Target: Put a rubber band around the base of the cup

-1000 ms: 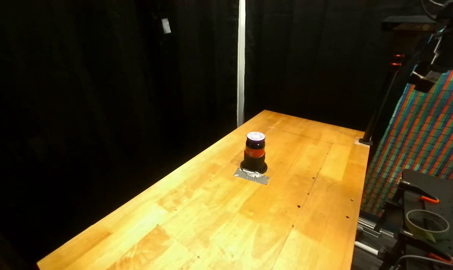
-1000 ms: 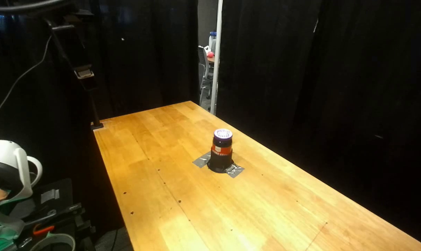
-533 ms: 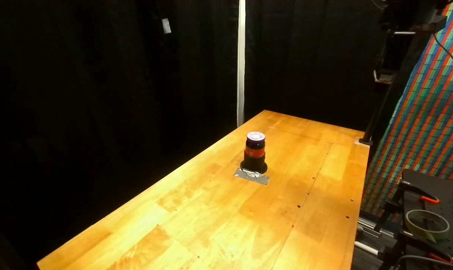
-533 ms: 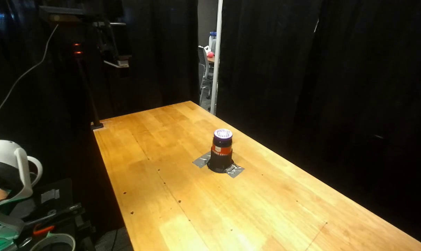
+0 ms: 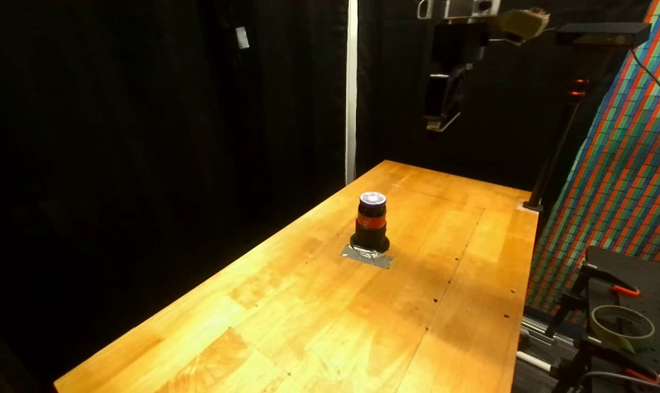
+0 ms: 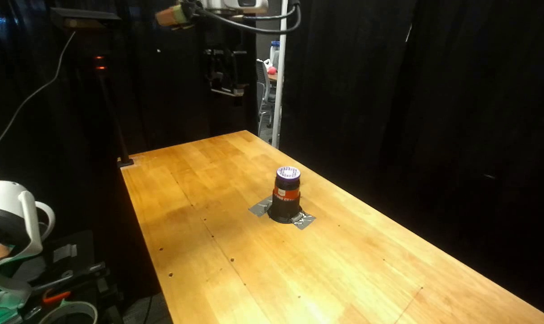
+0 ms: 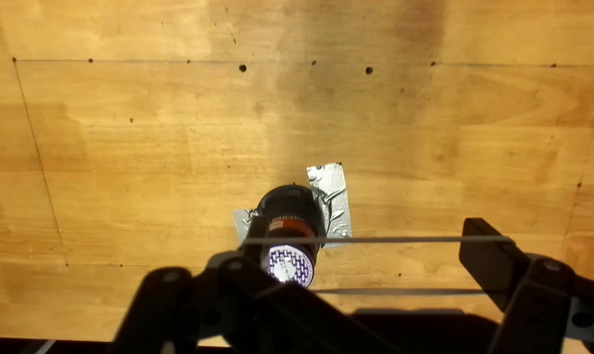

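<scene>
The cup stands upright on the wooden table in both exterior views. It is dark with an orange-red band and a white and purple top. Grey tape lies at its base. My gripper hangs well above the table, beyond the cup; it also shows in an exterior view. In the wrist view my gripper is open. A pale rubber band is stretched between its two fingers in two strands. In that view the cup shows behind the left finger, which hides part of it.
The wooden table has small holes in its top. A dark pole with a dark box on it stands at the table's far corner. Black curtains surround the table. A dark side cart with tools and a tape roll stands beside it.
My gripper has swung in from beside the table to above it, closer to the cup: leftward in one exterior view, rightward in the other. The cup has not moved.
</scene>
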Motion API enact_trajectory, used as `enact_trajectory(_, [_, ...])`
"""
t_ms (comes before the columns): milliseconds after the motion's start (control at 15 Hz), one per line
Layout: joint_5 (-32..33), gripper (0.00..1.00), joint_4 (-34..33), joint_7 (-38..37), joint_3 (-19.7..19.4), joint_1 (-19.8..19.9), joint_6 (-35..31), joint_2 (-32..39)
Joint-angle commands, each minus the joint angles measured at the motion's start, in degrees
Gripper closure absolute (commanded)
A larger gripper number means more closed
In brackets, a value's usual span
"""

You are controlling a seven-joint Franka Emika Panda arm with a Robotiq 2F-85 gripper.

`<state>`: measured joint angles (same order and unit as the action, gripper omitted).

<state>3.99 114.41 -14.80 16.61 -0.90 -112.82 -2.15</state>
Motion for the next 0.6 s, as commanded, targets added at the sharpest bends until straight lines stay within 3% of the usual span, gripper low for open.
enact_trajectory(0, [4.4,0.00,-14.1,-3.9,-0.9,-0.5,-0.6,13.9])
enact_trajectory(67, [5.0,0.00,-17.2,-4.4,-4.5,-3.8,-1.3,17.1])
enact_trajectory(533, [6.4,0.00,-37.5,-4.4,-13.3,-8.0,-0.5,38.2])
